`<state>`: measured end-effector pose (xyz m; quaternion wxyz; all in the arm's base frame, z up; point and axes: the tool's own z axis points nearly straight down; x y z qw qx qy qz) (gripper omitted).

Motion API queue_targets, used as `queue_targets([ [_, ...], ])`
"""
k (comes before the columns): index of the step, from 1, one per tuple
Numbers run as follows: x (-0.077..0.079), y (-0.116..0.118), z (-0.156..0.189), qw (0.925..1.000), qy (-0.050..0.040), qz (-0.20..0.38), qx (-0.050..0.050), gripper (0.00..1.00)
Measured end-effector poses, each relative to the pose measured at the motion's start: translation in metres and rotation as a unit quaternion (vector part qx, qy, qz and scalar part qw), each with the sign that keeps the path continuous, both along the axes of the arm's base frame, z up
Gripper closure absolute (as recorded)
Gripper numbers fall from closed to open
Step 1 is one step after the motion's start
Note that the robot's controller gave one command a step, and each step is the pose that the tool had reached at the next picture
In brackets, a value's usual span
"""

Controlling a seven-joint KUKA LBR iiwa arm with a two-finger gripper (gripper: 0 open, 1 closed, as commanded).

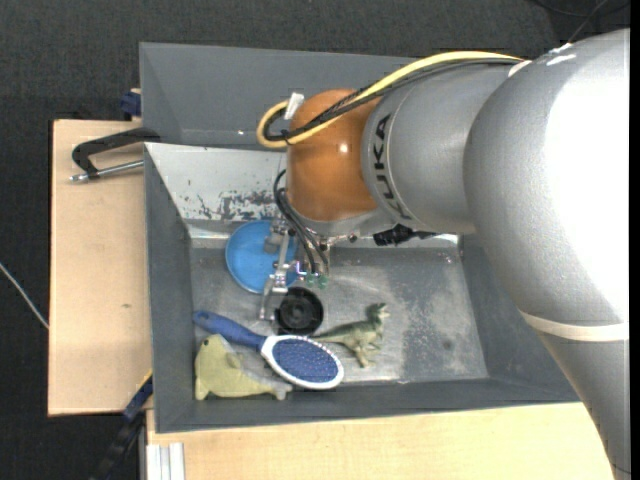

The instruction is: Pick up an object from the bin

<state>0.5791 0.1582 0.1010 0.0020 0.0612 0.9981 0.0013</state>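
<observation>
The grey metal bin (165,298) holds a handful of loose things gathered toward its near left corner. The arm (480,148) comes in from the right, its orange wrist cover (330,168) hanging above the floor of the bin. Below the cover the gripper (292,273) is down low, at the right edge of a blue round lid (248,253) and just above a small black wheel-like piece (299,313). Whether it is spread or pressed together I cannot tell, as the cover shadows it.

Nearer the front lie a blue-and-white oval hairbrush (303,360), a pale yellow-green soft toy (222,373) touching the brush's head, and a green toy dinosaur (360,334).

The likeliest target is the black piece or the lid (the two sit close together). The risk is landing on the seam between them. The flat lid could then skid aside, or the black piece could roll toward the brush, and the gripper would close on nothing.
</observation>
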Motion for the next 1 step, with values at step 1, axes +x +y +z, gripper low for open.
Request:
queue_targets([
  [1,-0.0002,0.0050,-0.0282,0.9995,-0.0006,0.033,0.000,0.00],
])
